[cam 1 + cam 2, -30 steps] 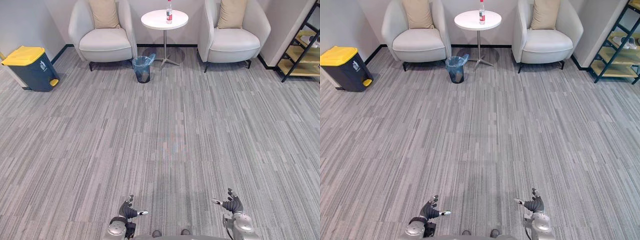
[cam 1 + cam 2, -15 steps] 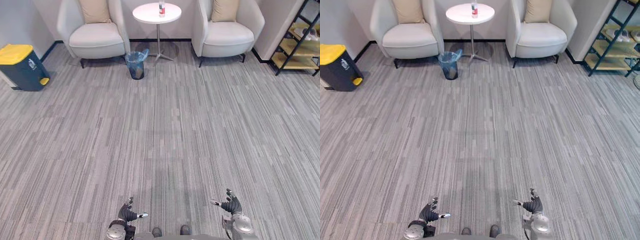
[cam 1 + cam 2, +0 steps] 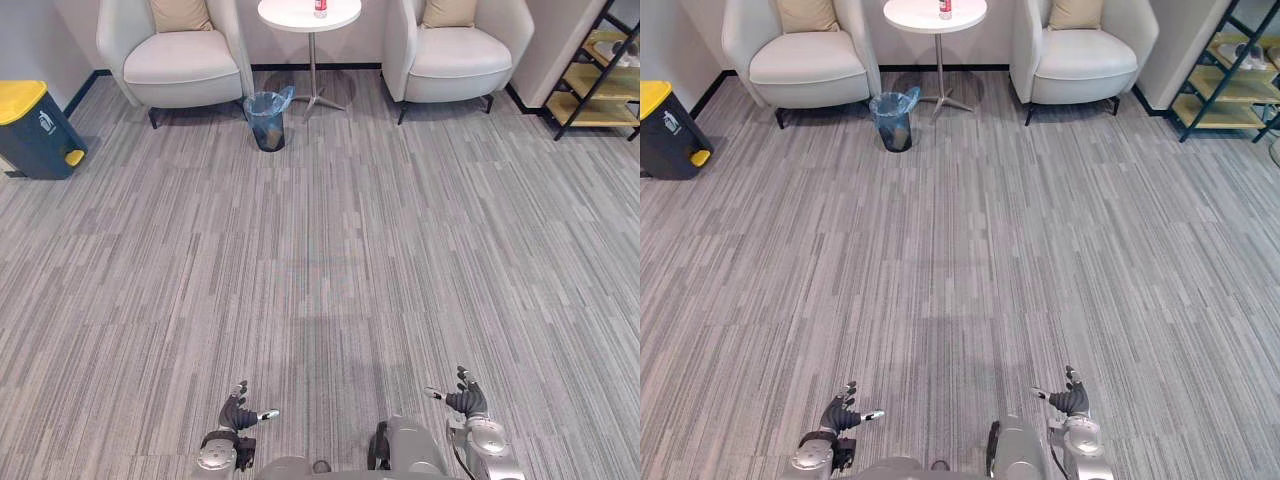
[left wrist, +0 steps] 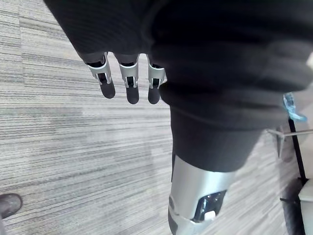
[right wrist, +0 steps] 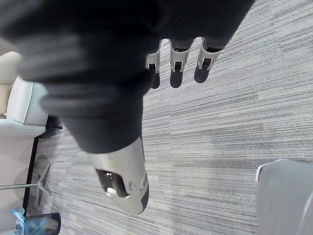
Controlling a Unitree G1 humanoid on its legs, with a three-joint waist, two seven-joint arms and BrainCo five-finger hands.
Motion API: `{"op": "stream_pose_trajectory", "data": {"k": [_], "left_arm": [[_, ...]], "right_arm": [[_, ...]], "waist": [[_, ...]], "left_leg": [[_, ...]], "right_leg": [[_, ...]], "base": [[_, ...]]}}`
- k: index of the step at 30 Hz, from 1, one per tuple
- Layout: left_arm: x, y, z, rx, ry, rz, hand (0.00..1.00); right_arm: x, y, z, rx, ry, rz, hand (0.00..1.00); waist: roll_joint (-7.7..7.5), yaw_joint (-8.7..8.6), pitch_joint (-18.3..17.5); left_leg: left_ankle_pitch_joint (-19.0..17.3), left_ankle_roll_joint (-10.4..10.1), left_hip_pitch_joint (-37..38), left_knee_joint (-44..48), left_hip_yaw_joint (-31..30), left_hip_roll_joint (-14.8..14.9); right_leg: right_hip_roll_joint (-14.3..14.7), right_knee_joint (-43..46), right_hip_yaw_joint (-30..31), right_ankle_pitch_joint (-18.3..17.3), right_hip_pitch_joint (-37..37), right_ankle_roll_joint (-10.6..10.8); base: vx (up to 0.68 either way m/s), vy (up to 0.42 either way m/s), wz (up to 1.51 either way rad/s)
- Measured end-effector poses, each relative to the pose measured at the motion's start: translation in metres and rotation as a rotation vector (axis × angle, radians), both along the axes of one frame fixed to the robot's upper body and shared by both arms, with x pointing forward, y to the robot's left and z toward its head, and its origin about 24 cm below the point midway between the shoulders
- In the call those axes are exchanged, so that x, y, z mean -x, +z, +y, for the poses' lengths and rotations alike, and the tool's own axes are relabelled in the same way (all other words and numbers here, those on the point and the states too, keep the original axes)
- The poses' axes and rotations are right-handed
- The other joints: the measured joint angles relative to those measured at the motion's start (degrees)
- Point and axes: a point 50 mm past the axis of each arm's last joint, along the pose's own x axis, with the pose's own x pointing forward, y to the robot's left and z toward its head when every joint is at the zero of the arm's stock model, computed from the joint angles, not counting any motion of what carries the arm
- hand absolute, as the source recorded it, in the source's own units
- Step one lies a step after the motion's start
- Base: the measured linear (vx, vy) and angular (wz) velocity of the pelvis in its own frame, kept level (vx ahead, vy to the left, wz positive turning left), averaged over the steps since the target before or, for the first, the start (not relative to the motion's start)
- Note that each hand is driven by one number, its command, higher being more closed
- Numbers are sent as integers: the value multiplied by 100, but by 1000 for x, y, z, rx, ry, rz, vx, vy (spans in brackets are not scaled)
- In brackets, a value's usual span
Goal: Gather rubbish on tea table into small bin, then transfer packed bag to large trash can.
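Note:
A round white tea table (image 3: pixel 309 14) stands far ahead between two armchairs, with a bottle (image 3: pixel 320 7) with a red label on it. The small bin (image 3: pixel 266 106), lined with a blue bag, sits on the floor just left of the table's foot. The large dark trash can (image 3: pixel 32 131) with a yellow lid stands at the far left by the wall. My left hand (image 3: pixel 238 413) and right hand (image 3: pixel 464 401) hang low near me, fingers relaxed and holding nothing, far from the table. In the wrist views the left hand's fingers (image 4: pixel 128 85) and the right hand's fingers (image 5: pixel 177 68) point over bare carpet.
Two pale armchairs (image 3: pixel 178 60) (image 3: pixel 452 55) with tan cushions flank the table. A dark shelf rack (image 3: pixel 598 75) stands at the far right. Grey striped carpet (image 3: pixel 330 260) stretches between me and the furniture.
The whole picture has shifted: the table, chairs and bins sit higher and a little nearer, so the camera has moved forward. Both hands stay low and open.

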Motion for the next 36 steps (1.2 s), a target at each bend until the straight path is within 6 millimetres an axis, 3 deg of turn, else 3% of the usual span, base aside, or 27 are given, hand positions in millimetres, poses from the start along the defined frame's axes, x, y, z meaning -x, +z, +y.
{"op": "stream_pose_trajectory", "data": {"k": [1,3,4,5,6,7,9,11,13,16,17,18,19,20,21,22,24,25,26,27,28,30,31,33,34,36], "left_arm": [[-1,-1,-2,9,12,1,0],[-4,1,-3,13,16,-13,0],[-7,2,-4,11,20,-22,0],[-9,3,-5,12,24,-26,0],[-9,3,-7,18,29,-29,0],[-7,2,-8,25,31,-27,0],[-8,2,-10,33,33,-33,0],[-11,3,-11,35,31,-46,0],[-11,4,-11,36,33,-48,0],[-12,4,-19,60,34,-56,0],[-13,4,-21,65,33,-60,0],[-13,4,-24,73,34,-62,0],[-12,4,-24,74,36,-60,0],[-6,2,-21,67,45,-46,0],[-8,3,-18,63,53,-52,0],[-9,4,-15,59,63,-56,0],[-9,3,-16,65,67,-52,0],[-7,1,-15,63,69,-40,0],[-3,-2,-12,55,71,-18,0],[-1,-3,-11,50,72,-8,0],[1,-3,-9,42,68,1,0],[3,-4,-6,24,48,9,0],[0,-3,-6,23,41,3,0],[-3,-2,-7,23,39,-5,0],[-6,-2,-8,25,37,-1,0],[-6,-3,-8,23,36,8,0]], "right_arm": [[2,0,-4,10,-3,8,0],[-3,2,-4,12,-1,-6,0],[-8,4,-2,9,4,-22,0],[-9,5,-2,10,6,-27,0],[-9,5,-1,10,11,-27,0],[-9,5,0,6,17,-27,0],[-11,6,0,-2,10,-46,0],[-15,9,-1,2,10,-62,0],[-20,11,1,-2,12,-72,0],[-20,10,-1,-5,-6,-70,0],[-20,11,-3,-2,-10,-72,0],[-19,11,-6,5,-14,-67,0],[-18,10,-8,13,-15,-58,0],[-20,8,-2,4,3,-50,0],[-20,7,3,-3,17,-49,0],[-19,6,4,-3,23,-42,0],[-19,6,5,-3,34,-38,0],[-17,4,6,-6,33,-30,0],[-16,2,8,-14,34,-23,0],[-15,2,10,-19,35,-20,0],[-13,-1,13,-27,35,-9,0],[-8,-4,15,-31,41,6,0],[-5,-5,14,-28,42,16,0],[-4,-7,14,-26,41,29,0],[-7,-5,13,-22,43,22,0],[-6,-7,13,-25,42,29,0]], "waist": [[10,-22,-9],[84,-18,-24],[94,-14,-20],[117,-12,-8],[147,3,10],[140,12,15],[115,56,32],[119,171,42],[125,229,112],[-8,361,266],[42,369,262],[152,440,224],[230,500,223],[200,570,167],[21,612,140],[-28,621,143],[-113,617,130],[-164,622,120],[-237,616,121],[-251,609,125],[-253,578,127],[-245,430,133],[-243,411,133],[-182,298,164],[-91,269,214],[-90,169,217]], "left_leg": [[-117,-181,139,55,-109,93],[-44,-356,-127,734,-193,333],[97,-588,-444,1583,-196,475],[227,-664,-594,2023,-199,560],[552,-680,-943,3122,-214,762],[556,-648,-1239,4129,-103,962],[482,-517,-1587,4911,159,1174],[371,-338,-2236,5207,336,1310],[282,-256,-2761,4867,363,1193],[469,-356,-3146,2430,467,584],[625,-375,-3200,1926,470,503],[1077,-414,-3175,920,460,419],[1597,-320,-3121,502,433,424],[2044,-91,-3047,613,455,316],[1912,113,-3156,939,440,136],[1791,269,-3203,1089,445,78],[1422,401,-3135,1383,495,-54],[1264,451,-2967,1402,513,-135],[1046,487,-2622,1305,503,-263],[970,510,-2441,1234,492,-304],[877,519,-2032,1055,465,-349],[830,569,-1265,585,325,-381],[830,569,-940,347,273,-355],[831,566,-594,113,256,-218],[831,565,-400,30,231,-79],[811,494,-162,-86,176,42]], "right_leg": [[1,113,-33,447,35,-390],[145,102,-197,164,173,-530],[281,-110,-238,101,421,-611],[363,-260,-259,97,586,-618],[545,-683,-279,98,1107,-640],[672,-1056,-257,86,1675,-665],[759,-1417,-134,61,2161,-691],[800,-1813,77,58,2570,-692],[762,-2049,200,-3,2867,-691],[383,-2236,329,-191,3318,-391],[352,-2273,332,-240,3385,-320],[339,-2296,408,-375,3487,-179],[349,-2296,529,-509,3581,-64],[262,-2268,649,-688,3712,-24],[58,-2079,756,-823,3674,36],[-16,-1897,805,-872,3640,80],[-210,-698,981,-974,3245,169],[-299,2,1151,-928,3023,374],[-452,1112,1309,-677,2687,1163],[-489,1680,1360,-655,2502,1396],[-562,2617,1272,-732,2116,1256],[-585,3121,761,-1028,1631,670],[-563,2897,503,-1175,1286,405],[-462,2079,223,-1227,812,290],[-338,1228,101,-1086,617,166],[-164,-81,139,-489,513,155]], "base": [[587,-226,44],[535,-263,17],[483,-268,7],[491,-240,4],[476,-197,6],[467,-177,1],[358,-128,-19],[370,-86,-40],[325,50,-32],[354,138,-22],[428,205,-17],[477,243,-30],[588,307,-49],[598,292,-44],[500,225,-25],[615,248,8],[521,212,16],[512,194,4],[407,149,3],[588,167,-2],[474,92,11],[531,65,28],[387,-9,23],[495,-70,16],[526,-112,17],[411,-125,28]]}}
